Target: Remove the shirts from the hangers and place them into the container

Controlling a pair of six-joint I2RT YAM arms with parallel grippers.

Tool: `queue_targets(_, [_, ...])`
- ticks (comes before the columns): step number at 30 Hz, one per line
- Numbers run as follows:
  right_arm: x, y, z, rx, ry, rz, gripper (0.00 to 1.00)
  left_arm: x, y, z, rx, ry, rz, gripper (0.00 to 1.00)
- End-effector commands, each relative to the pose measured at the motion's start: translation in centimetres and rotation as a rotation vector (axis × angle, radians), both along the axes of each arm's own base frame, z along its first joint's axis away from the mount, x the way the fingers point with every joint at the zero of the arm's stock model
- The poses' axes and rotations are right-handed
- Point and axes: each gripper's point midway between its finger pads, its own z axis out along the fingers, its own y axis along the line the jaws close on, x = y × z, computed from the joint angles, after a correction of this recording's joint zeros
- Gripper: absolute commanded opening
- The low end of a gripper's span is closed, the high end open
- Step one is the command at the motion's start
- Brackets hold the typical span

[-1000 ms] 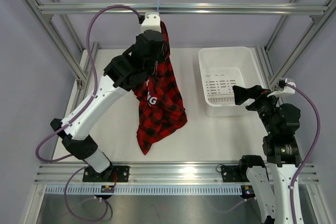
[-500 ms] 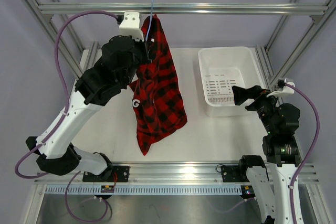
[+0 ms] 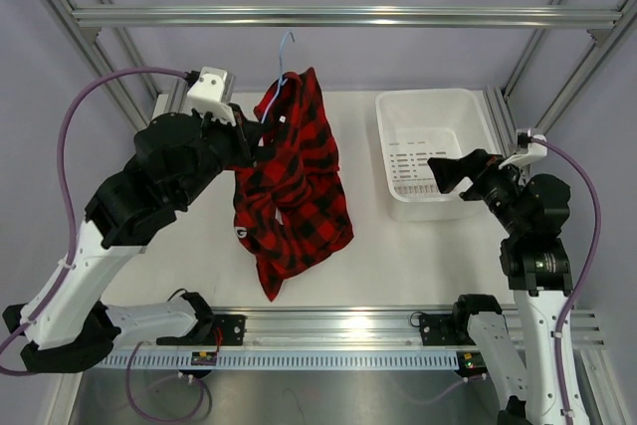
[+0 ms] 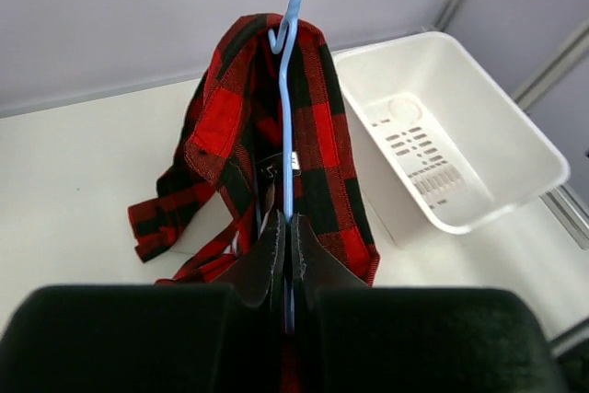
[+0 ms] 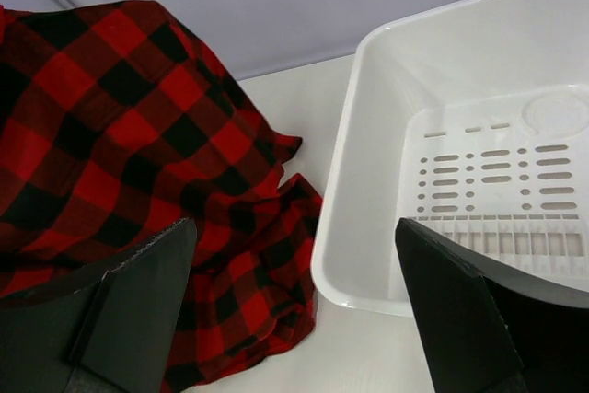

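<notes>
Step in hand: stripping; shirt (image 3: 299,196) hangs draped over hanger (image 4: 287,117), not yet freed.
Left gripper (image 4: 283,227): clamped shut on the hanger's wire stem, holding it above the tabletop (image 3: 398,256).
Right gripper (image 3: 445,174): jaws wide apart, empty, poised at the near-left rim of the container (image 3: 428,97).
Shirt position: left of the container, apart from it; hem touches the tabletop.
Next move (judged): right gripper crosses, pinches fabric, draws it off the wire.
Clearance: open tabletop between shirt and container; container rim and overhead frame bar (image 3: 348,17) bound the path.
</notes>
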Motion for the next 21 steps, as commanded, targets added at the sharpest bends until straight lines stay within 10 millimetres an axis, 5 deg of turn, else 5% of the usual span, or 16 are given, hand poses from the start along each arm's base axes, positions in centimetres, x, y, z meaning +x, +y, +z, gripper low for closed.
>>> queue_targets(1, [-1.3, 2.4, 3.0, 0.039, -0.033, 0.151, 0.99, -2.6, -1.6, 2.5, -0.115, -0.058, -0.164, 0.00])
queue_targets(7, [-2.7, 5.0, 6.4, 0.088, -0.032, 0.337, 0.98, -6.6, -4.4, 1.5, -0.199, -0.021, -0.422, 0.00])
queue_targets(12, [-2.5, 5.9, 8.9, 0.062, -0.029, 0.410, 0.88, -8.1, -6.6, -0.6, -0.242, 0.069, -0.545, 0.00])
queue_targets(21, [-1.0, 10.5, 11.4, -0.106, 0.007, 0.429, 0.79, -9.2, -10.3, 0.0, -0.339, 0.164, -0.697, 0.00])
